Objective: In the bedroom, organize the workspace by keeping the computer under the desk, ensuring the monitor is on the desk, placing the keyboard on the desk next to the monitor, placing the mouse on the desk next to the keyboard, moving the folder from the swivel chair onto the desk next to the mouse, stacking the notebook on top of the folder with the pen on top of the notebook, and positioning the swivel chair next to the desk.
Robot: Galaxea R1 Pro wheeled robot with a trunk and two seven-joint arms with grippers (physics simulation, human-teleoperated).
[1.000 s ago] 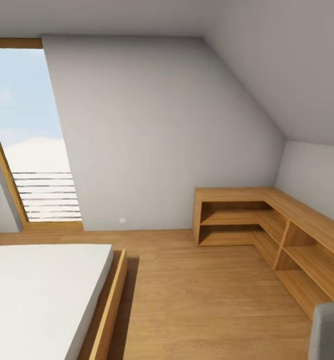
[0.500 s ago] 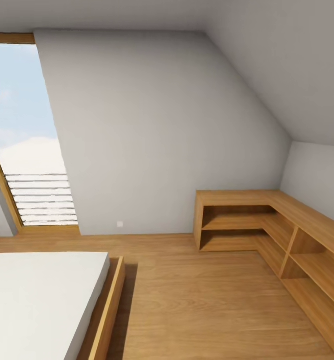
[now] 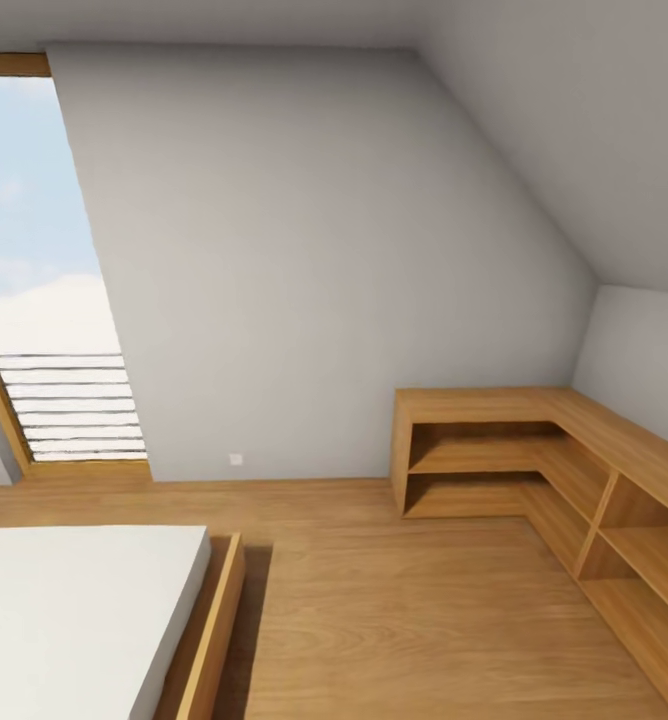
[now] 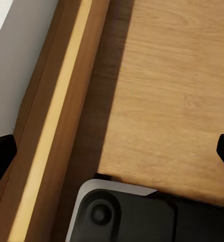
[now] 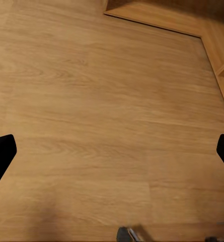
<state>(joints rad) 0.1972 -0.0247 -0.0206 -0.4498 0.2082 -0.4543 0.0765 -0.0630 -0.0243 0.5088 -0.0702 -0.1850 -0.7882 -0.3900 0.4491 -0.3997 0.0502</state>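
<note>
Surveying a bedroom in transit: the head view holds a bed (image 3: 74, 610) with white mattress and wooden frame at lower left, a tall window (image 3: 44, 280) with slatted railing at the left edge, a grey wall (image 3: 314, 260) under a sloped ceiling at centre, a small white wall socket (image 3: 236, 459) low on that wall, and an L-shaped wooden shelf unit (image 3: 534, 450) at right, its open compartments bare. Wood floor (image 3: 394, 620) across the lower middle. Change noted: against the earlier head pictures the whole scene has spread outward, the window narrowing at the left edge and the grey seat-like corner once at lower right gone from frame; this reads as the camera moving forward, not the furniture moving. Left gripper (image 4: 112, 151): fingers spread wide, dark tips at both side edges of the left wrist view, nothing between them, hanging over the bed's frame rail (image 4: 56, 126) and floor, with the robot's dark base at the bottom. Right gripper (image 5: 112, 151): fingers likewise wide apart and empty, above bare floor with a corner of the shelf unit at upper right. Task items: bench, monitor, keyboard, mouse, folder, notebook, pen, computer and swivel chair lie outside these views; whereabouts cannot be told. Judgement: search or approach phase; no arranging begun, and the robot likely needs to turn to find the bench.
</note>
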